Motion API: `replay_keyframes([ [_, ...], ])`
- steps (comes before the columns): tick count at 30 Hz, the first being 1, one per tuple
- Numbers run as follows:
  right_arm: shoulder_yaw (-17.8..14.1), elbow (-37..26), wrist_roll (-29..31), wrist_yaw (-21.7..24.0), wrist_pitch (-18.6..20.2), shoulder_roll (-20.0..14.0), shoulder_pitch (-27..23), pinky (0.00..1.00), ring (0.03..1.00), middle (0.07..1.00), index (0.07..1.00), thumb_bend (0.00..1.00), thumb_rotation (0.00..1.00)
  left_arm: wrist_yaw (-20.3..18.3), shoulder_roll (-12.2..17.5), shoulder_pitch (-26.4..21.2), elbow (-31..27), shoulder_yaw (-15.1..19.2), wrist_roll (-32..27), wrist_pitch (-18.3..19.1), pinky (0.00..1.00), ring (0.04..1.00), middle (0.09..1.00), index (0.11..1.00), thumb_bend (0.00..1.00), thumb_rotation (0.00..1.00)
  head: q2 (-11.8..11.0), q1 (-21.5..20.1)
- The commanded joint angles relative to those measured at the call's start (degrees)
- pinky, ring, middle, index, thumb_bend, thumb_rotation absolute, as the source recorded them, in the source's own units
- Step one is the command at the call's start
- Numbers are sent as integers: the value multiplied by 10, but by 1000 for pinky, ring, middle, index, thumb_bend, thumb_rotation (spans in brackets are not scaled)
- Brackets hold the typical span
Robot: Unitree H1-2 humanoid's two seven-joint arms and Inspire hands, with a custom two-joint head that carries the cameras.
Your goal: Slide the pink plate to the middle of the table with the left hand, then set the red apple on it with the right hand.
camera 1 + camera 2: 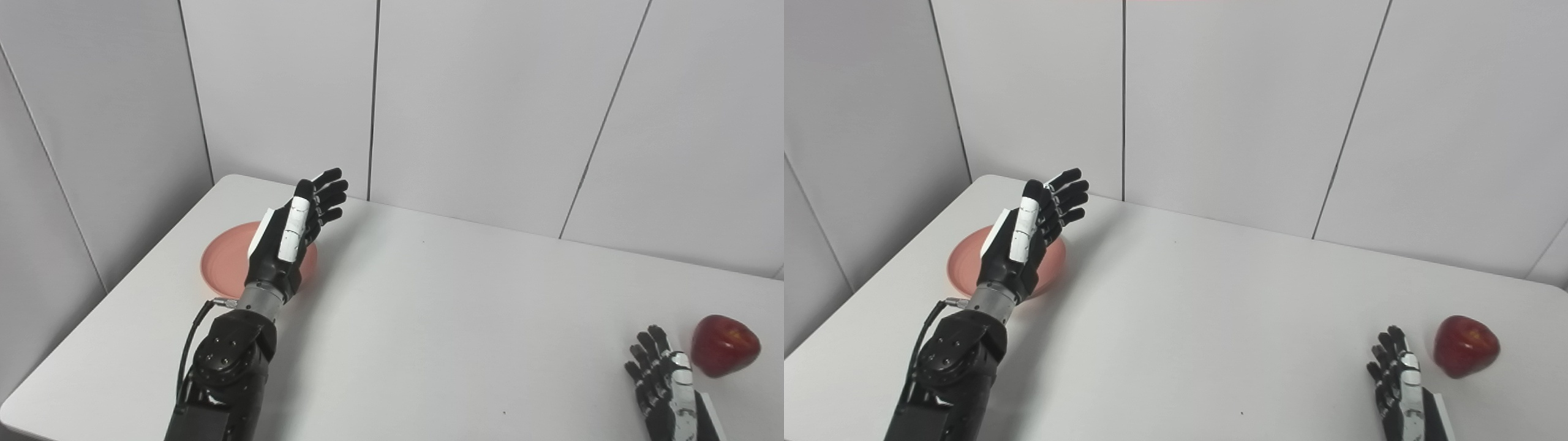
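Note:
The pink plate [223, 260] lies on the white table's left side, partly hidden behind my left hand [297, 229]. That hand is raised above the plate, open, fingers spread and pointing away toward the wall, holding nothing. The red apple [724, 345] sits near the table's right front. My right hand [664, 383] rests open just left of the apple, fingers apart, not touching it. In the right eye view the plate [964, 269] shows left of the left hand [1032, 236], and the apple [1465, 345] right of the right hand [1399, 383].
The white table [441, 306] spreads wide between the two hands. Grey wall panels stand close behind its far edge and along the left side. The table's left edge runs diagonally near the plate.

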Motion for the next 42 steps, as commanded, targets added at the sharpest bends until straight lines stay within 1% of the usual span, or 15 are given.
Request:
replay_keyframes([
  [1,6,15,7,3,-18,16,18,1000,991,980,980,776,987,-5,20,-44,6,14,-17,1,860,867,839,796,925,990,1,0],
  [4,7,12,6,3,-15,16,19,1000,992,983,981,781,994,-14,44,-62,39,32,-32,-7,808,859,846,828,909,994,3,-2],
  [7,5,13,8,5,-15,14,18,1000,992,985,984,787,991,-20,63,-77,68,43,-42,-15,805,858,842,848,887,1000,4,-1],
  [10,4,12,11,5,-13,14,17,1000,991,983,982,790,985,-26,80,-90,92,53,-54,-14,802,856,837,867,894,1000,9,0],
  [12,3,12,11,5,-12,13,16,1000,990,982,978,793,981,-29,92,-98,114,57,-53,-28,790,852,829,862,899,1000,9,1],
  [16,3,16,11,7,-14,10,14,1000,994,984,980,792,979,-20,103,-116,149,69,-49,-41,773,844,821,858,927,999,8,3],
  [19,2,18,10,7,-16,9,13,1000,997,986,983,793,977,-25,110,-127,173,77,-53,-50,805,859,834,845,921,995,7,4],
  [22,1,18,12,8,-16,8,13,1000,1000,989,987,789,978,-32,121,-139,202,82,-57,-64,786,858,843,842,909,997,7,6],
  [23,1,18,13,8,-16,8,13,1000,1000,987,986,785,975,-34,124,-142,210,83,-57,-68,765,856,842,835,910,995,7,6],
  [26,2,19,12,11,-17,6,14,1000,1000,989,990,785,978,-24,132,-154,238,86,-50,-77,736,844,838,836,916,992,5,6],
  [29,2,21,12,11,-19,5,13,1000,1000,992,993,783,975,-19,142,-169,280,89,-44,-91,742,841,839,843,916,986,3,6],
  [34,2,20,11,9,-18,4,14,1000,1000,987,988,778,977,-13,152,-185,335,90,-34,-113,750,820,819,822,889,1000,2,6],
  [38,2,23,12,11,-19,2,14,1000,1000,991,992,770,979,-12,159,-199,379,95,-39,-123,773,825,823,807,885,995,1,7],
  [42,3,23,11,11,-20,2,14,1000,1000,992,991,755,981,-17,170,-213,419,99,-41,-130,764,817,830,798,890,988,1,7],
])
